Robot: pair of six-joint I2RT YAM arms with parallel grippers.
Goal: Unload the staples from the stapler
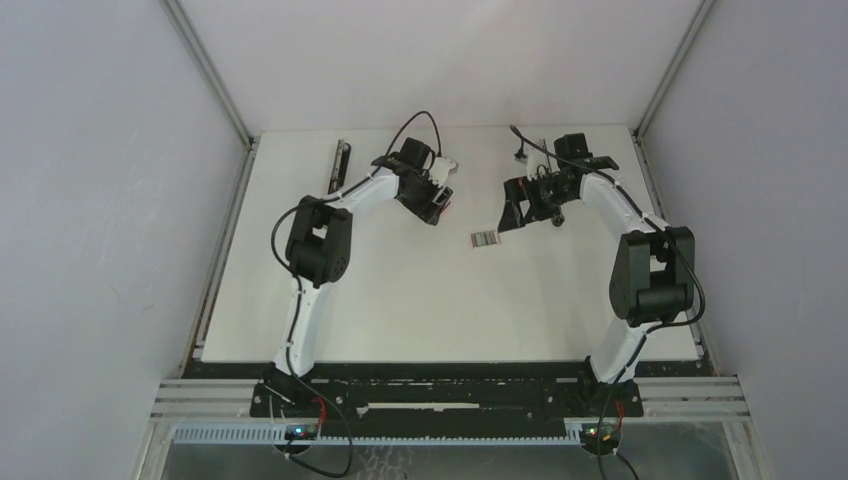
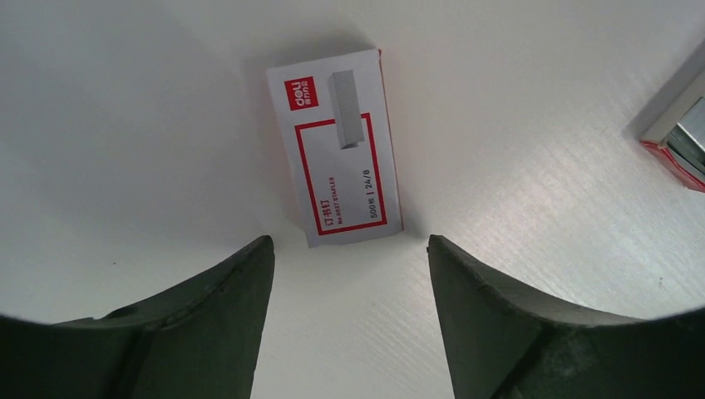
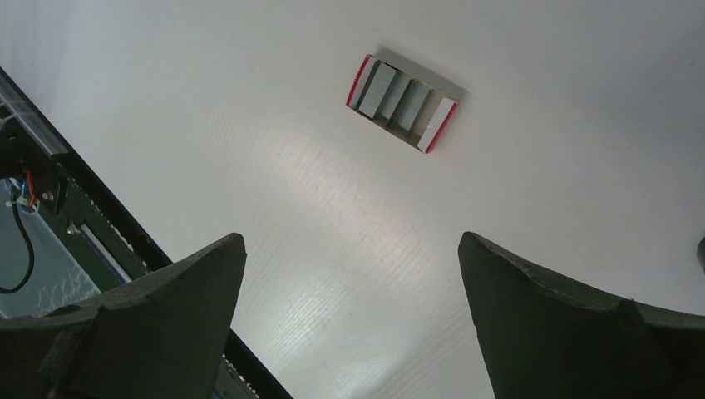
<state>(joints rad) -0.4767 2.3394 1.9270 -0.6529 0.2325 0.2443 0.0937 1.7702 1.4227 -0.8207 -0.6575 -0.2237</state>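
Hovering over the bench [image 2: 540,166], left hand [image 2: 349,249] stands part-open, empty, just short of box [image 2: 337,150] marked "deli", "500", "24/8"; right hand [image 3: 351,241] wide, empty. Grey staples [image 3: 397,104] lie in red-ended tray [image 3: 439,126], mid-bench.

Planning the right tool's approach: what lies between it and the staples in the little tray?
Nothing: the right wrist view shows only bare white table between the right tool and the staples.
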